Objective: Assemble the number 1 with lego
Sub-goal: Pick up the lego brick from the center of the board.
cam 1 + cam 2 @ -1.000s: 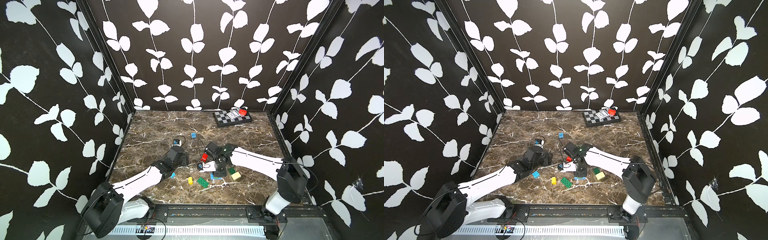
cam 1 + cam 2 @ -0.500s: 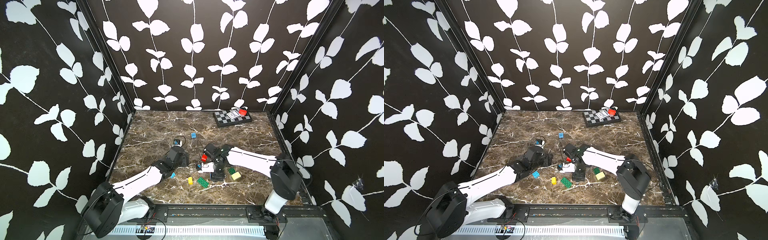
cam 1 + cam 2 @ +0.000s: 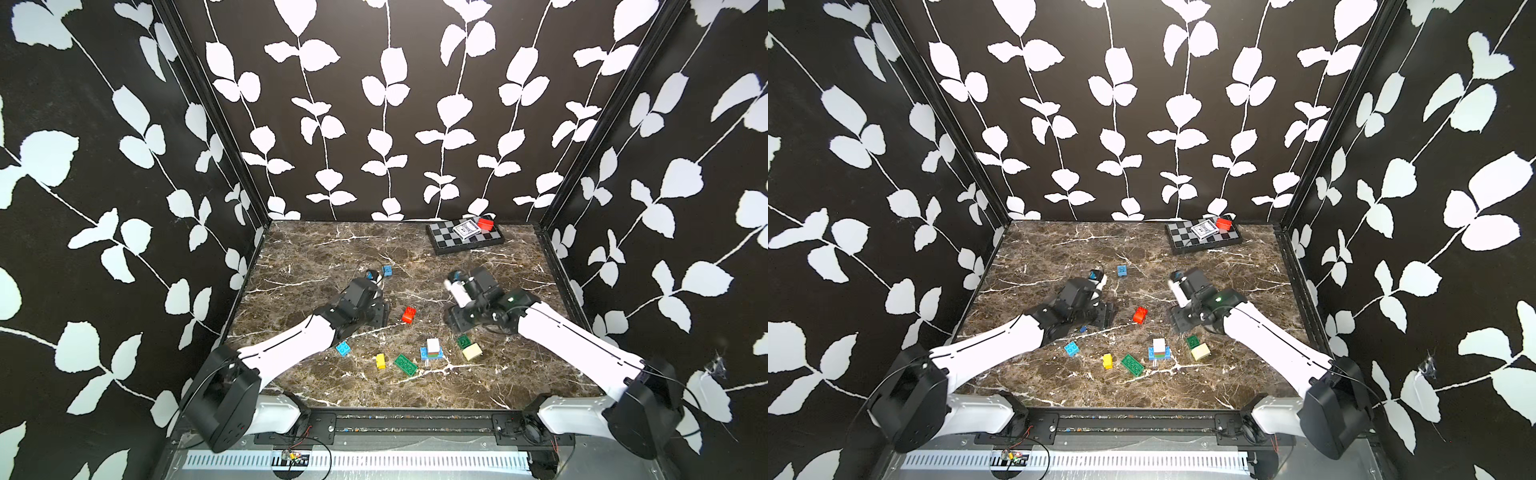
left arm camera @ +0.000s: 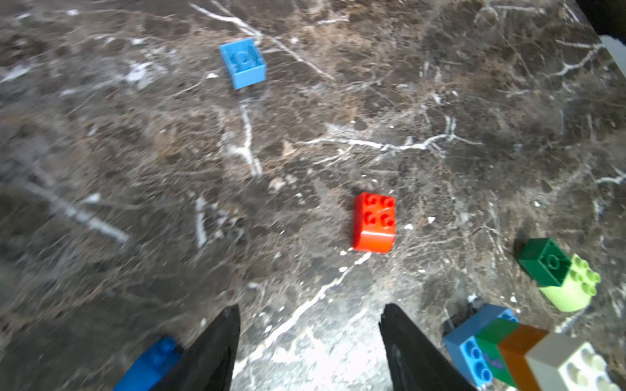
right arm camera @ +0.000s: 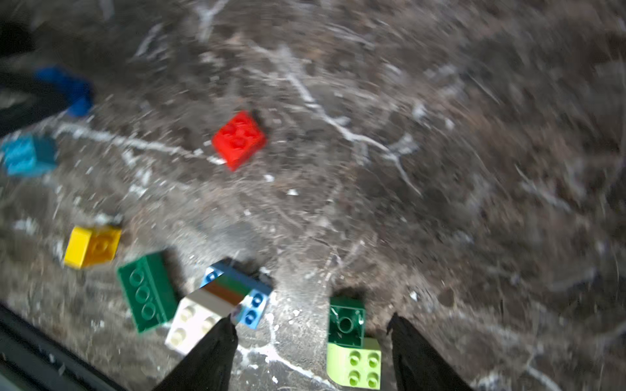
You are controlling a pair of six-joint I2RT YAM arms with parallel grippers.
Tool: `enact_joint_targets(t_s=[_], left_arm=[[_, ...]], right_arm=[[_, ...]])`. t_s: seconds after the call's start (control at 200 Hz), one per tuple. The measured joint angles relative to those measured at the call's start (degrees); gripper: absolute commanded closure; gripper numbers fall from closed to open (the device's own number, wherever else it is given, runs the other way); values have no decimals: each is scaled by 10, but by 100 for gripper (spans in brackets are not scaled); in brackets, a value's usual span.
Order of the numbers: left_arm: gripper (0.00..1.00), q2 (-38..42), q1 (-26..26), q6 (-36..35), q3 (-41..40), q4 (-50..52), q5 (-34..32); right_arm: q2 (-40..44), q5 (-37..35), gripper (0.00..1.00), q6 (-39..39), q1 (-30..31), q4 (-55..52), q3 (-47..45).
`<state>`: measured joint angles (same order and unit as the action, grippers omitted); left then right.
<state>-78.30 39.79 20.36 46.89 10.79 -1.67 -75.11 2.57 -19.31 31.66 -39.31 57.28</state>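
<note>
Lego bricks lie scattered near the front of the marble table. A stack (image 3: 432, 349) stands free: white on orange and green, on a blue base (image 5: 252, 306). Around it lie a red brick (image 3: 409, 314), a green oblong brick (image 3: 405, 365), a yellow brick (image 3: 380, 361), a light blue brick (image 3: 343, 348), and a dark green brick (image 5: 346, 321) touching a pale lime one (image 5: 354, 362). My right gripper (image 5: 311, 325) is open above that pair, just right of the stack. My left gripper (image 4: 310, 315) is open and empty, short of the red brick (image 4: 374, 221). A dark blue brick (image 4: 152, 359) lies beside one left finger.
Another blue brick (image 3: 387, 271) lies upside down farther back, beyond the left arm. A chessboard (image 3: 446, 245) with a card deck and a small red box sits at the back right corner. Black patterned walls close in three sides, and a metal rail (image 3: 415, 419) runs along the front.
My right gripper has opened, let go of the stack and drawn back to the right and away from it. The stack stays standing. The left arm has moved a little.
</note>
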Motion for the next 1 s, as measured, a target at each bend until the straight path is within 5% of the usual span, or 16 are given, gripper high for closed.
enact_joint_targets(t_s=[0.17,0.42,0.705,0.85,0.995], left_arm=[[31,-97,36,-32,114,71,13],[32,-195,63,-53,233,172,-13],[29,-130,38,59,207,286,-117],[28,-56,5,134,147,323,-128],[28,-64,-25,183,137,341,-124]], right_arm=[[-16,4,30,-89,-82,-36,-8],[10,8,29,-99,-120,-56,-10],[8,9,29,-80,-133,-53,-10],[-9,12,29,-70,-133,-45,-10],[-30,24,30,-59,-133,-41,-8]])
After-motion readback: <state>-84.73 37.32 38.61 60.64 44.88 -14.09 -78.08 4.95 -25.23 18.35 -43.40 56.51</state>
